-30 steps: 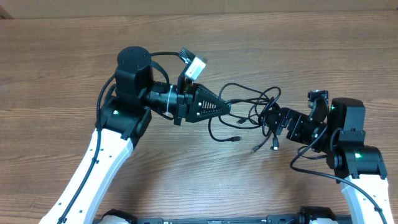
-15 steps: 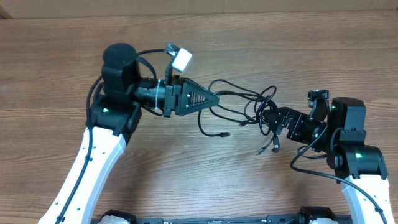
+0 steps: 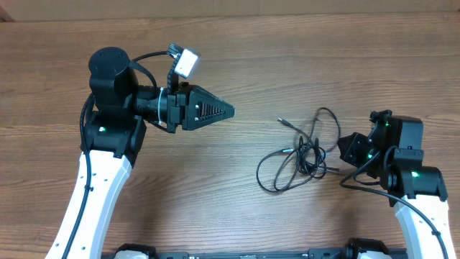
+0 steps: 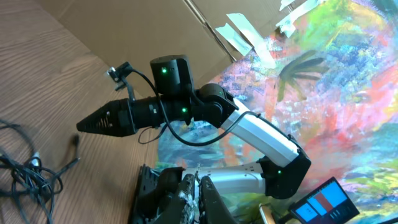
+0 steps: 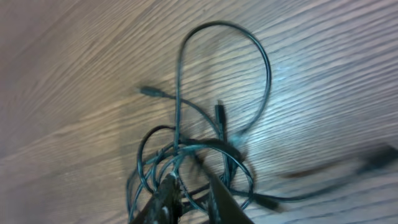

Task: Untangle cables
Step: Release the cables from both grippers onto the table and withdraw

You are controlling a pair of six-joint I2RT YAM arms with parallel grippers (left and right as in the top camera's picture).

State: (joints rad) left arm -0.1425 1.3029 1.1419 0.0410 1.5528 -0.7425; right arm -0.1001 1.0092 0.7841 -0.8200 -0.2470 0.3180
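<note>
Overhead: cables (image 3: 307,153) stretch lower-left to upper-right.

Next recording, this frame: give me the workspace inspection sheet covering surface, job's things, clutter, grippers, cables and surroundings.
Surface: wood-grain table, bare apart from the tangle.
Job's things: thin black cables in one loose tangle on the right side of the table; one plug end lies out toward the left.
Clutter: nothing seen.
Grippers: left gripper shut, holding nothing, well clear of the tangle; right gripper at the tangle's right edge, grip not readable.
Cables: thicker black arm cables loop along each arm, apart from the tangle.
Surroundings: cardboard wall along the far edge.
</note>
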